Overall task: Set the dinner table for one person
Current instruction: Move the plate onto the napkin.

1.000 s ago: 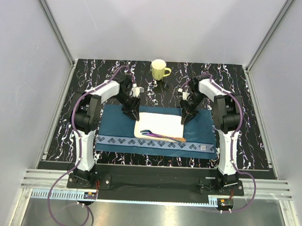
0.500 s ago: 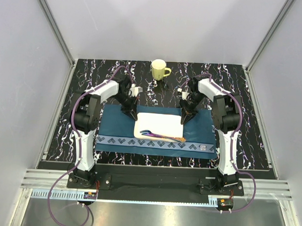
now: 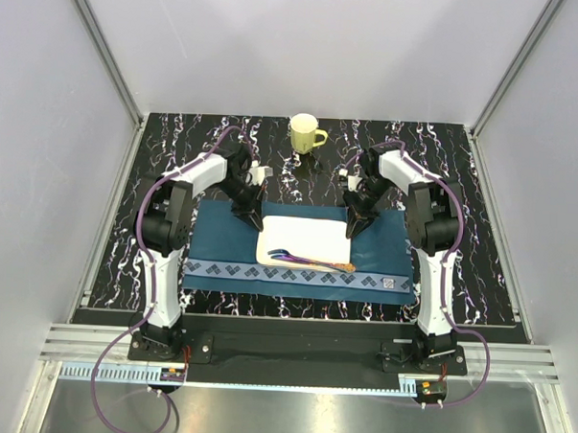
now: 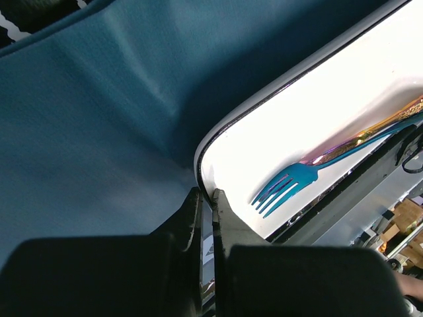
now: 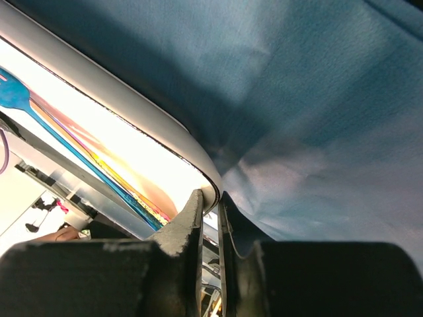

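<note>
A white rectangular plate (image 3: 302, 238) lies on a dark blue placemat (image 3: 225, 244) on the black marbled dinner table (image 3: 157, 172). A blue fork and other iridescent cutlery (image 3: 311, 262) lie along the plate's near edge. My left gripper (image 3: 256, 222) is shut on the plate's far left corner rim, as the left wrist view shows: gripper (image 4: 205, 195), plate (image 4: 317, 105), fork (image 4: 291, 181). My right gripper (image 3: 352, 229) is shut on the far right corner rim; in the right wrist view the gripper (image 5: 210, 198) pinches the plate (image 5: 119, 125) beside the cutlery (image 5: 66, 142).
A yellow mug (image 3: 305, 134) stands at the back of the table, between and behind the two arms. The placemat's patterned border (image 3: 296, 274) runs along its near side. Frame posts and white walls enclose the table on three sides.
My left gripper has closed onto the plate's far left corner. The right gripper has tightened slightly on its corner. The plate and cutlery have not moved.
</note>
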